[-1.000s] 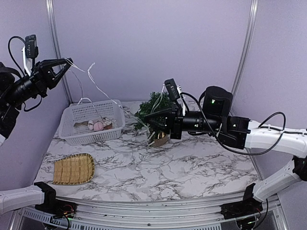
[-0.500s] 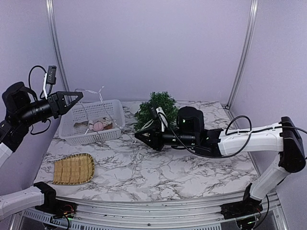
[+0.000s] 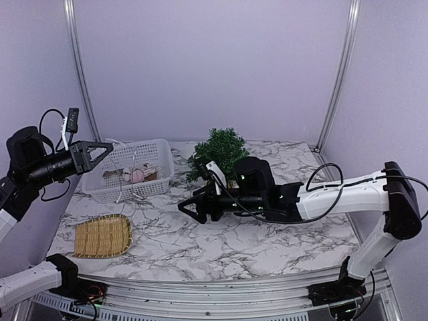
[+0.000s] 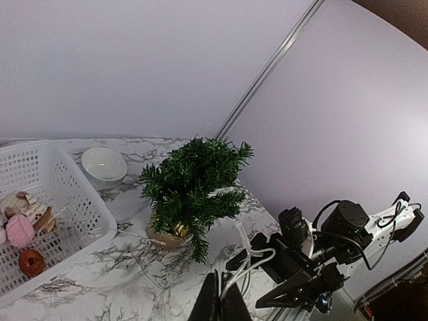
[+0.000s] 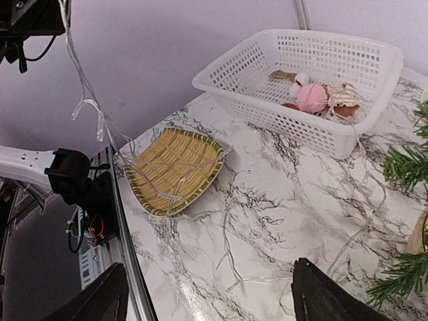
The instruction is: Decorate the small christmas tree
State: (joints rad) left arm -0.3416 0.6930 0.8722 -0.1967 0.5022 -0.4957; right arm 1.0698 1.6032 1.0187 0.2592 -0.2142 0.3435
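Observation:
The small christmas tree (image 3: 219,151) stands in its tan woven pot (image 4: 167,236) at the back middle of the marble table. My left gripper (image 3: 101,150) hovers high in front of the white basket (image 3: 130,171), shut on a clear light string (image 4: 257,261). The string (image 5: 85,100) hangs down from it, trails over the woven tray (image 5: 177,167) and runs across the table toward the tree (image 4: 194,187). My right gripper (image 3: 190,207) is well above the table, left of and in front of the tree. It is open wide (image 5: 210,264), with only bare table and a loose strand between its fingers.
The white basket (image 5: 307,87) holds several ornaments, among them a pink one (image 5: 311,97). A white bowl (image 4: 103,164) sits behind the basket beside the tree. The woven tray (image 3: 101,235) lies at the front left. Purple walls close off the back and sides.
My right gripper has opened, let the string go and moved left and down, away from the tree. My left gripper has come down and rightward with the string.

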